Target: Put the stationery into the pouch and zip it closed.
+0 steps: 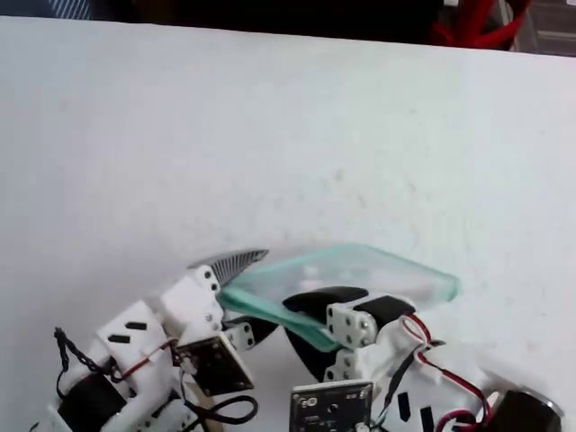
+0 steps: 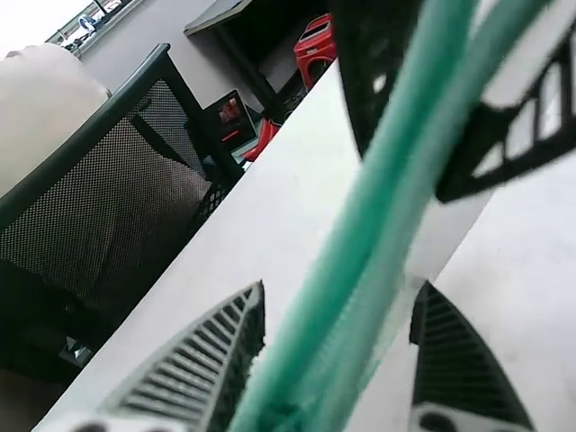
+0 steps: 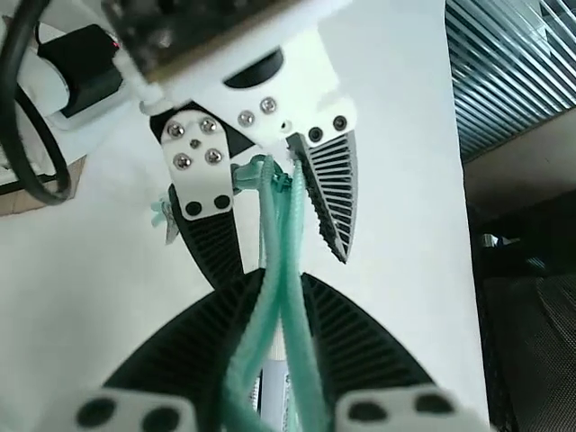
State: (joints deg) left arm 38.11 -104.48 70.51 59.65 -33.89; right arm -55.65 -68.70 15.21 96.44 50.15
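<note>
A translucent green pouch (image 1: 360, 270) hangs tilted above the white table (image 1: 270, 135), between both arms at the near edge. My right gripper (image 1: 292, 319) has its black fingers shut on the pouch's lower edge. In the right wrist view the pouch's two green edges (image 3: 279, 261) run through my right gripper (image 3: 281, 283). My left gripper (image 1: 265, 292) stands open at the pouch's left end, with a ribbed finger on either side. The left wrist view shows the pouch's edges (image 2: 378, 243) passing between the spread fingers of my left gripper (image 2: 340, 288). Something white (image 3: 270, 387) shows inside the pouch.
The table stretches bare to its far edge (image 1: 288, 31). A black mesh chair (image 2: 108, 207) stands beyond the table. Red items (image 1: 477, 22) lie past the far right corner. Both arm bodies crowd the near edge.
</note>
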